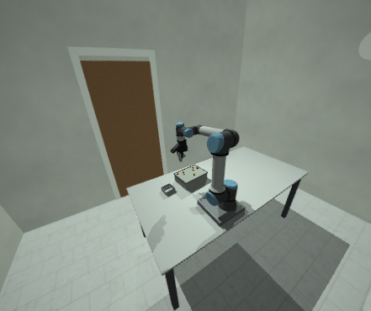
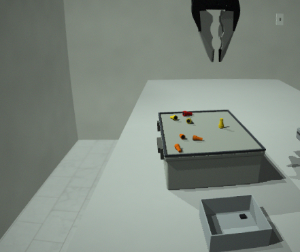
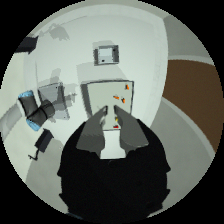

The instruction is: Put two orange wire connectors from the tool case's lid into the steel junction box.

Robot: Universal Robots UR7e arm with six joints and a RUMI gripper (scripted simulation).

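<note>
My gripper (image 1: 181, 160) (image 2: 216, 60) (image 3: 110, 106) is nearly fully closed, with a thin gap and nothing between its tips. It hangs high above the table, well clear of the tool case (image 1: 193, 184) (image 2: 227, 146) (image 3: 99, 95). Three orange connectors lie on the lid: one orange connector (image 2: 177, 148) (image 3: 127, 87) near the edge facing the box, another orange connector (image 2: 182, 136) (image 3: 123, 100) behind it, and a third orange connector (image 2: 196, 137) (image 3: 116, 97) beside that. The open steel junction box (image 1: 168, 191) (image 2: 241, 240) stands apart from the case; no connector shows inside.
On the lid, a red connector (image 2: 187, 113) and two yellow connectors lie towards the far left; another yellow connector (image 2: 221, 123) stands upright to the right. Latches (image 2: 160, 144) stick out at the case's left side. The arm's base plate (image 1: 214, 212) is beside the case.
</note>
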